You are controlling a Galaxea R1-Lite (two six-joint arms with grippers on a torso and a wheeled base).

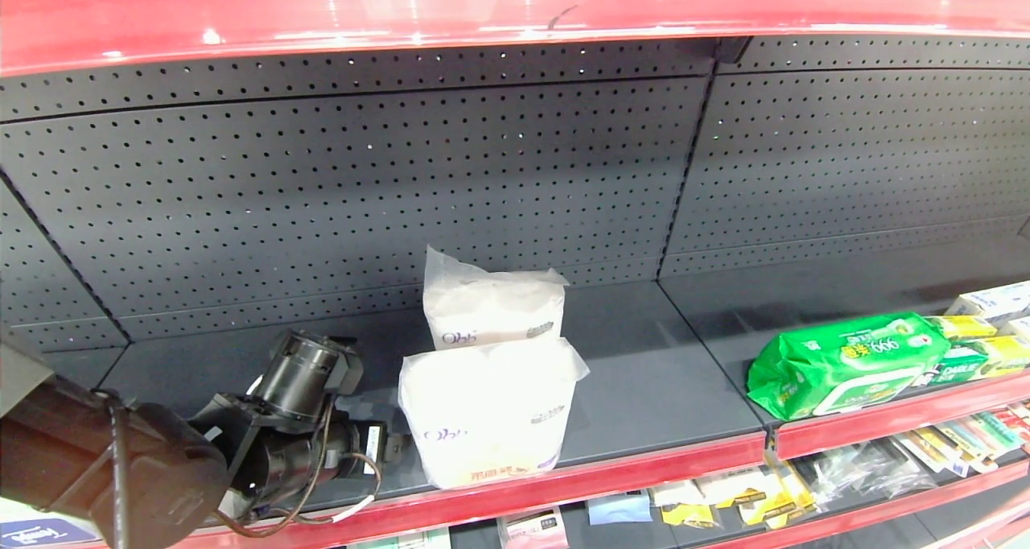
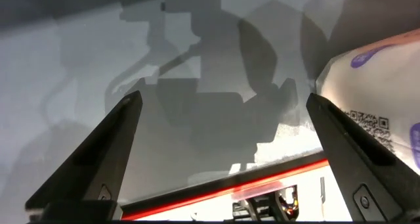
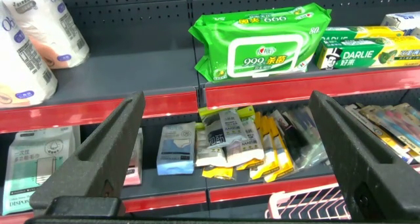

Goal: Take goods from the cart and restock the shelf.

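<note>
Shelf [image 1: 644, 372]: 2 white packs [image 1: 487, 408], lower centre, front one at its red edge.
Open deck, then 1 green pack [image 1: 845, 360] lower right; left gripper [image 2: 224, 98] and right gripper [image 3: 228, 96] wide, empty.

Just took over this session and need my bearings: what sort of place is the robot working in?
Most likely a shop aisle, perhaps a supermarket: a red-edged shelf with a perforated back panel, two white soft packs and a green wipes pack displayed on it, small packets on the tier below.
</note>
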